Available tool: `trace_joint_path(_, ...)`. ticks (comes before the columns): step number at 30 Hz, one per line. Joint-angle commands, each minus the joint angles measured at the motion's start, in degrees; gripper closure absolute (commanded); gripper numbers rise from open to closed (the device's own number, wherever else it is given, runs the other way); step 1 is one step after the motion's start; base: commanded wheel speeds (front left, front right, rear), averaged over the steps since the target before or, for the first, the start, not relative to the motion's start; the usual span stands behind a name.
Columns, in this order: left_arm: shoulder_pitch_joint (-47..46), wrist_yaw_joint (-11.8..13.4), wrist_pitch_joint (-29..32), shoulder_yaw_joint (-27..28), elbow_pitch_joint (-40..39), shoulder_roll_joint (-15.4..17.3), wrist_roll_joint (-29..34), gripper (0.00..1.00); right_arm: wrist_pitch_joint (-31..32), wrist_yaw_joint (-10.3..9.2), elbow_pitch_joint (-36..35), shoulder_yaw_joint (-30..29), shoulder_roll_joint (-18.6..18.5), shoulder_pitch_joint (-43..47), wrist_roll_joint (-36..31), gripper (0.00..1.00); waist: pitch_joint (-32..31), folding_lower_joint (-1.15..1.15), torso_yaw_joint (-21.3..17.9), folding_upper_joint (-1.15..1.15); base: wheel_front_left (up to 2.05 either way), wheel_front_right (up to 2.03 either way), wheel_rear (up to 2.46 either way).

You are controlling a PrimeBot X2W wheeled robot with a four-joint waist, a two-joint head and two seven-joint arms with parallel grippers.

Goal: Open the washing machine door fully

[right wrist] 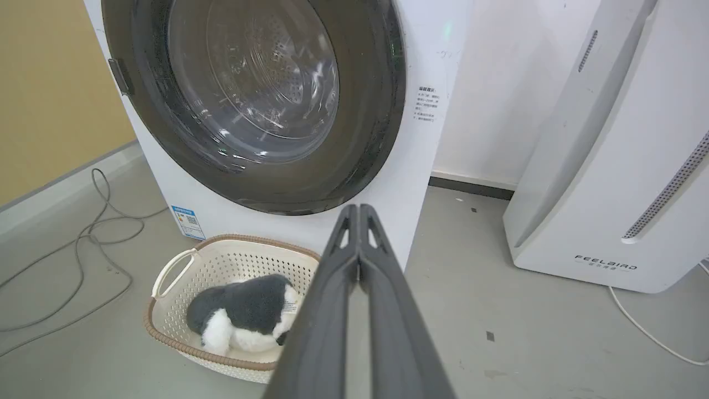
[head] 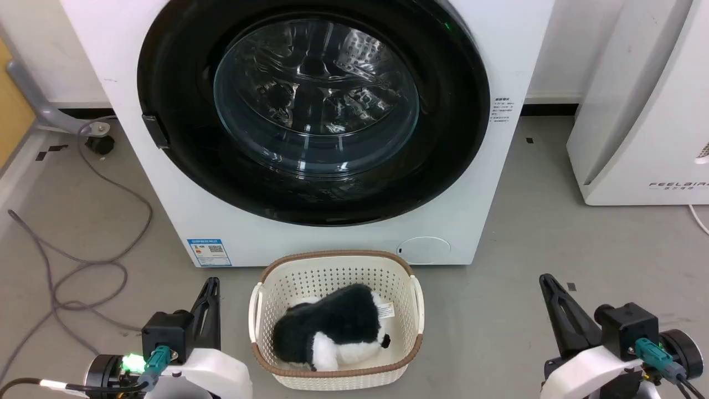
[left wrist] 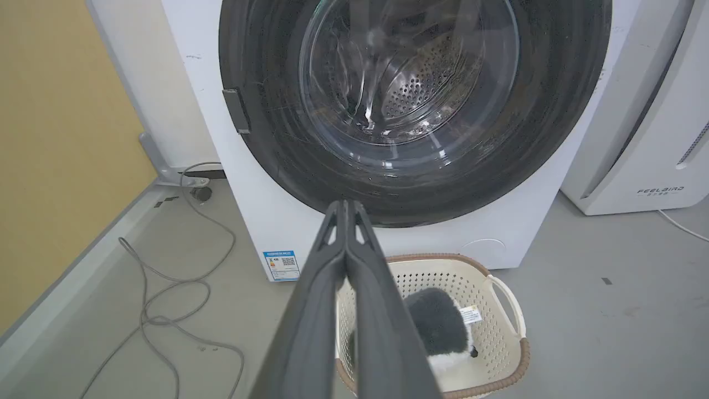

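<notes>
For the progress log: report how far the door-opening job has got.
Done: nothing; the washing machine door sits closed against the front of the washing machine. In hand: nothing; the left gripper and right gripper are both shut, low on either side of the basket, touching nothing. Left: the whole job, gripping the door and swinging it fully open.

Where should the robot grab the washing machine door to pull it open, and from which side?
Go for the small dark tab on the left edge of the washing machine door; it looks like the pull handle, though I can't be sure. The rest of the glossy ring is smooth and flush, nothing to pinch. Come from the left with the left gripper, opened first.
</notes>
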Motion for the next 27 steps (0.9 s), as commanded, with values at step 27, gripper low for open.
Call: trace_joint_path(27,-0.85,0.17,0.02,-0.04,-0.27,0.0,0.17,1.0,0.03,0.02,0.12,-0.01,0.03,-0.67,0.02,1.0,0.0,0.0,0.0,0.0,0.0,0.0,0.0)
